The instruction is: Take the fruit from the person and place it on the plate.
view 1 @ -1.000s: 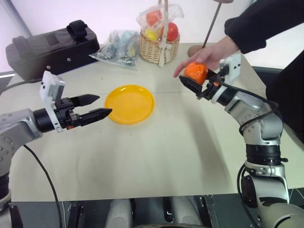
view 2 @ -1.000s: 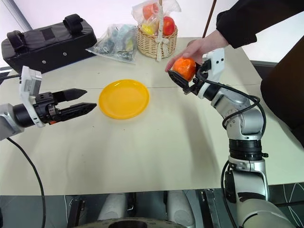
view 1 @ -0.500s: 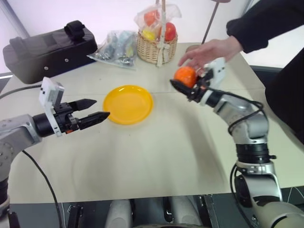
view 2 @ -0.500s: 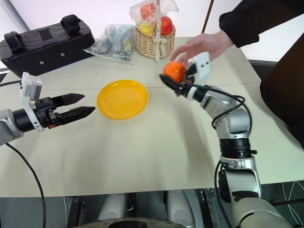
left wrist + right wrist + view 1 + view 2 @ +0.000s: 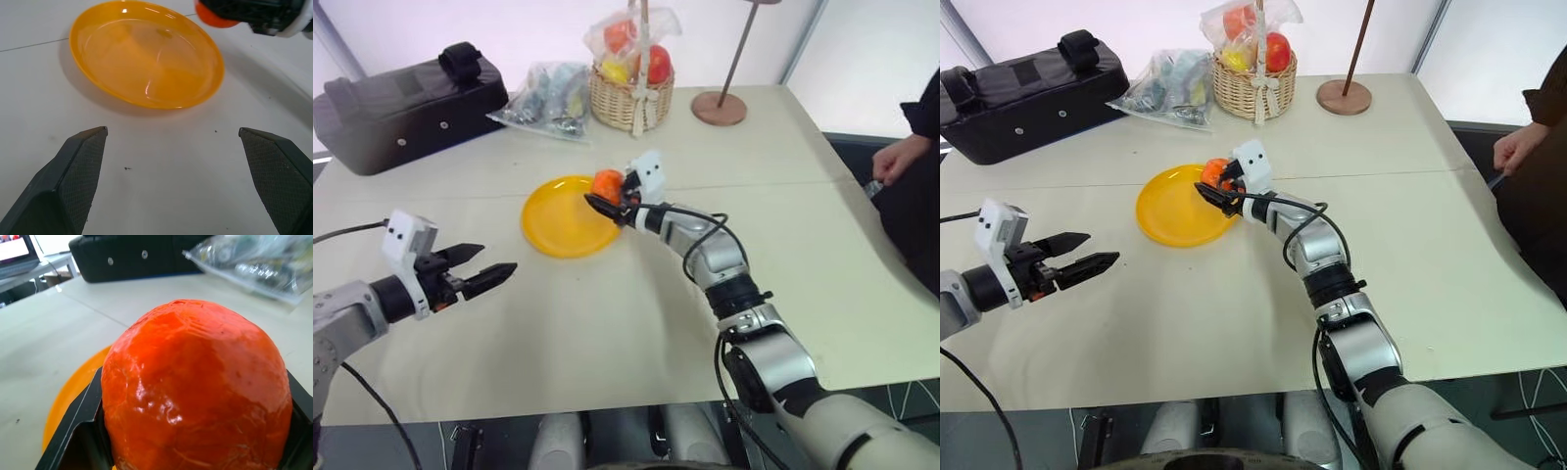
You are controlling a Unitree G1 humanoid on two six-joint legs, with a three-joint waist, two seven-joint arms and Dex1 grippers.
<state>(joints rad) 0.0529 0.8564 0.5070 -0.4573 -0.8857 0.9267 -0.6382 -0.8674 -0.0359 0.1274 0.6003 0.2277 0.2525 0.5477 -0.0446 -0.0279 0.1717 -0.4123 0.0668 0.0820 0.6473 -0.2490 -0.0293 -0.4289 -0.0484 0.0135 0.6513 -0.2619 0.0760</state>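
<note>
The fruit (image 5: 607, 179), a round bright orange citrus, sits between the black fingers of my right gripper (image 5: 603, 192), which is shut on it. It hangs just above the far-right rim of the yellow plate (image 5: 558, 223), apart from the plate's surface. In the right wrist view the fruit (image 5: 195, 387) bulges between the two fingers with the plate's edge behind it. My left gripper (image 5: 484, 270) stands open and empty to the left of the plate, pointing at it (image 5: 146, 54). The person's hand (image 5: 899, 157) rests at the table's far right edge.
At the back of the table stand a wicker basket (image 5: 626, 93) of wrapped fruits, a clear plastic bag (image 5: 548, 93) and a black case (image 5: 406, 98). A round wooden stand base (image 5: 719, 108) lies at the back right. Bare tabletop lies in front of the plate.
My right gripper closed on the fruit and carried it left and down from the person's hand to the plate's rim. The person's hand drew back right. My left gripper sank and moved left.
</note>
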